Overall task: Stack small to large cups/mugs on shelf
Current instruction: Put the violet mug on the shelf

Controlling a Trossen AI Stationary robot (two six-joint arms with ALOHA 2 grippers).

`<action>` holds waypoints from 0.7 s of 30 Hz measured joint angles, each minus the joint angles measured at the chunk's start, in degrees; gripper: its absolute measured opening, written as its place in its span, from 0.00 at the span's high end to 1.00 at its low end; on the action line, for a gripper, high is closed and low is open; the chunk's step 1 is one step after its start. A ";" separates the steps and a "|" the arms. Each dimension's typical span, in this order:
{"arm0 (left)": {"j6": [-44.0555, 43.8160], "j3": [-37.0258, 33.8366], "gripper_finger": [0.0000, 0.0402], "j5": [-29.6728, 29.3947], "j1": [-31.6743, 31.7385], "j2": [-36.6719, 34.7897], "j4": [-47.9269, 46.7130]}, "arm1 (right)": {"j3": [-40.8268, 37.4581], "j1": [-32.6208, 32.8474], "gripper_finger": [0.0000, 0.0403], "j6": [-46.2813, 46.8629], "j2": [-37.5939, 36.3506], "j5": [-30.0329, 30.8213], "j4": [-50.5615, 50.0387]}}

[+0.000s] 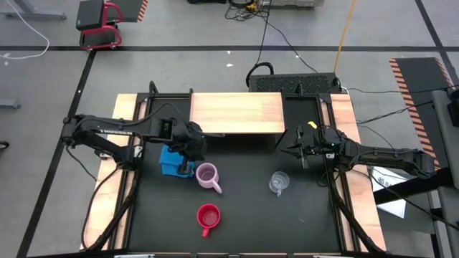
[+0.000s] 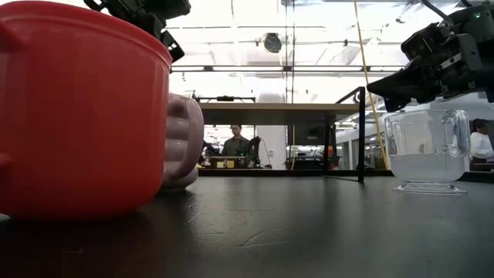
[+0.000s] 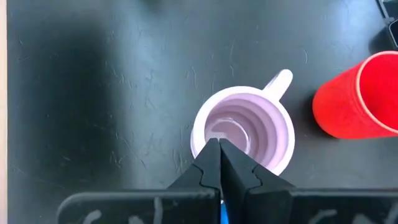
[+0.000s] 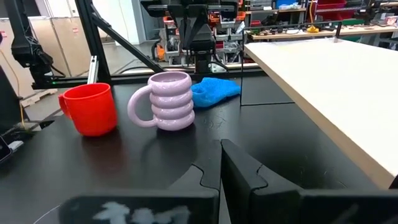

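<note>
My left gripper (image 1: 188,149) hangs over the black tabletop (image 1: 244,215), fingers pressed shut on nothing, tips pointing straight down. The pale lilac mug (image 1: 207,175) stands upright just at its 5 o'clock in the high view; in my left wrist view the closed fingertips (image 3: 219,163) overlap the mug's near rim, and the mug (image 3: 244,132) shows its ribbed inside with the handle turned toward the red mug (image 3: 357,96). The blue cloth (image 1: 171,160) lies bunched right beside and partly under that gripper.

My right gripper (image 1: 300,148) sits near the shelf's right front corner, fingers closed and empty, pointing toward table centre. The clear glass cup (image 1: 279,182) stands upright at its 7 o'clock, close but not touching. The red mug (image 1: 208,216) stands well toward the front edge, at 6 o'clock from the lilac mug and apart from it.

My left arm reaches in level from the left side, elbow out past the table frame; my right arm stretches in from the right.

The wooden shelf (image 1: 237,112) spans the table's rear, its top bare. Open tabletop lies between the three cups and along the front edge. In the low view a person (image 2: 235,144) stands far behind the table
</note>
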 joint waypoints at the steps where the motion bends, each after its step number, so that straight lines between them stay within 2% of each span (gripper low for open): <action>1: 0.01 0.00 1.00 0.00 0.00 -0.01 0.04 | 0.00 0.00 1.00 -0.07 0.00 0.00 -0.08; 17: 0.41 -0.02 1.00 1.34 -0.52 3.95 1.69 | 0.00 0.00 1.00 0.16 0.00 0.04 -0.67; 21: 0.81 2.36 1.00 1.27 -1.33 6.70 0.70 | 0.00 0.02 1.00 0.11 0.00 0.07 -0.86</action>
